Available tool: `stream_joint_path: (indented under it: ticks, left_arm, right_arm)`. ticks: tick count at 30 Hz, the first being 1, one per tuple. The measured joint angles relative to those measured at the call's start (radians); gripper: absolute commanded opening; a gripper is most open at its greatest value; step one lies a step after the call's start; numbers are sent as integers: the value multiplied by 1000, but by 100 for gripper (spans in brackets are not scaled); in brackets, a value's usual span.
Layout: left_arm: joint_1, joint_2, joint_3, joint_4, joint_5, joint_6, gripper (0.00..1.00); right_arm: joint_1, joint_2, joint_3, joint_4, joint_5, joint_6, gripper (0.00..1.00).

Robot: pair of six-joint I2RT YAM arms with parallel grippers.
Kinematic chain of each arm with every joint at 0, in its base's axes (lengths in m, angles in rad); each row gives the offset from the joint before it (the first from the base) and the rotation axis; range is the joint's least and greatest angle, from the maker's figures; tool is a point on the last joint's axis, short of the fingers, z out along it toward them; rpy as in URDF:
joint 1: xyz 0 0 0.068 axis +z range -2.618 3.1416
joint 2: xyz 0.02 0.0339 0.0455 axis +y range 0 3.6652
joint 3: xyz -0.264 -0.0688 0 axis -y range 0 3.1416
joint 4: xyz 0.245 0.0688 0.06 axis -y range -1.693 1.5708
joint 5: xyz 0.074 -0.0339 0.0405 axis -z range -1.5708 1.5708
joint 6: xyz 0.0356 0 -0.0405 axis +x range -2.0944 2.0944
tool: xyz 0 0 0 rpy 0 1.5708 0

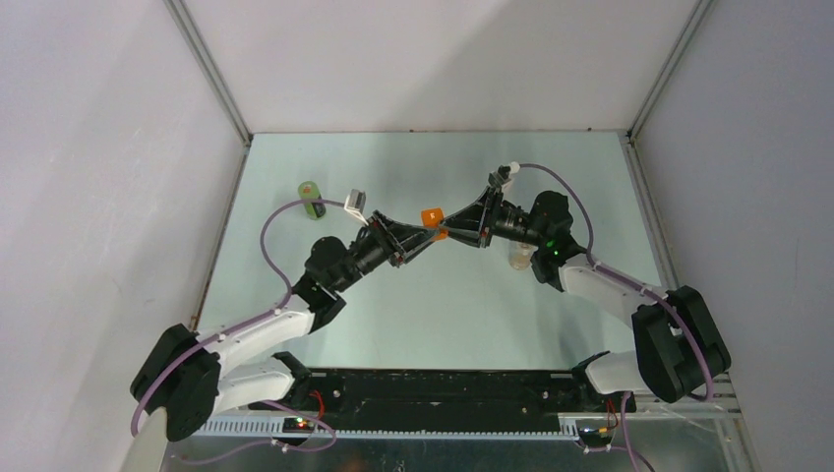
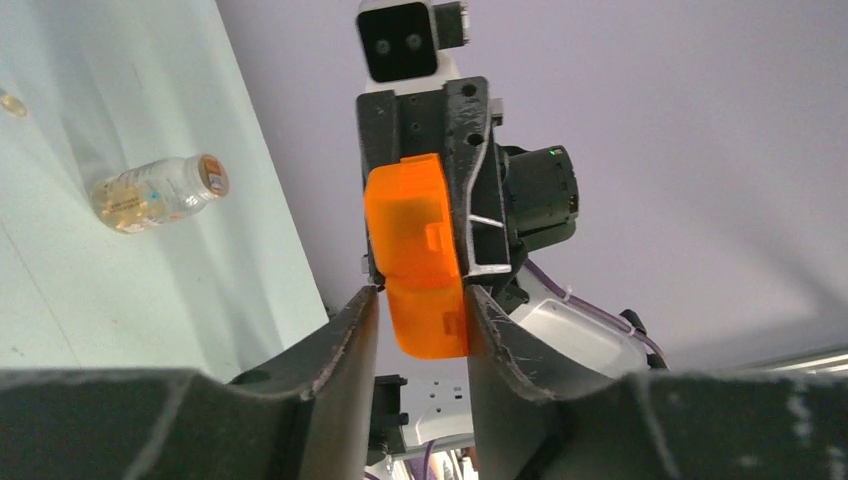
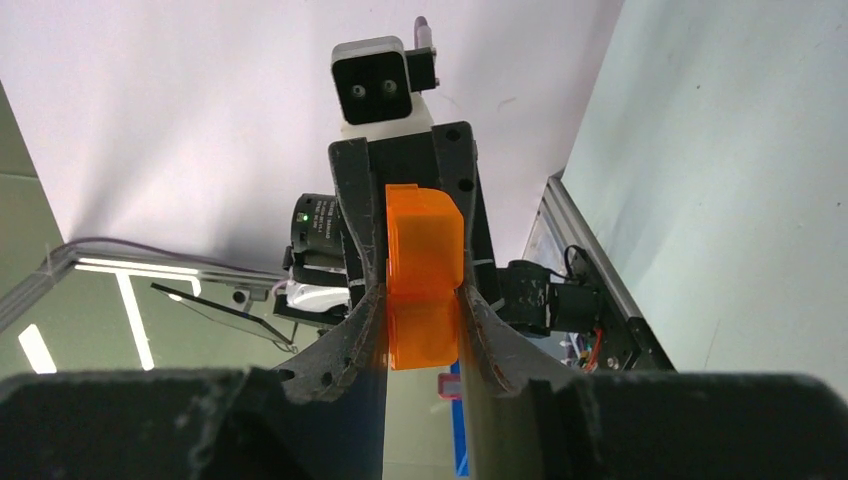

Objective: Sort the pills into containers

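Observation:
The orange box hangs in the air over the middle of the table, held by my right gripper. My left gripper is closing on its lower end in the left wrist view, where the box runs up into the other arm's fingers. My right gripper is shut on it, both fingers pressed against the box. The green bottle stands at the far left. The clear orange-topped vial lies on its side, half hidden under the right arm in the top view.
A small yellowish pill lies on the table beyond the vial. White walls with metal rails close in the table on the left, back and right. The two arms meet at mid-table.

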Motion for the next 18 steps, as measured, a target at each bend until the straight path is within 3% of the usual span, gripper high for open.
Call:
stream_joint_path:
  ticks: [9,11,14,18]
  left_arm:
    - [0,28,0,42,14,-19,8]
    - [0,28,0,40,14,-19,2]
    - [0,30,0,35,16,-18,0]
    - [0,30,0,26,23,-2,0]
  right_arm:
    - [-1,2,-5,-9,15,-24,30]
    - [-1,1,-5,-12,15,-31,41]
    - [-1,-6,-5,-44,23,-49,66]
    - [-1,-38,-2,-170,55,-135,81]
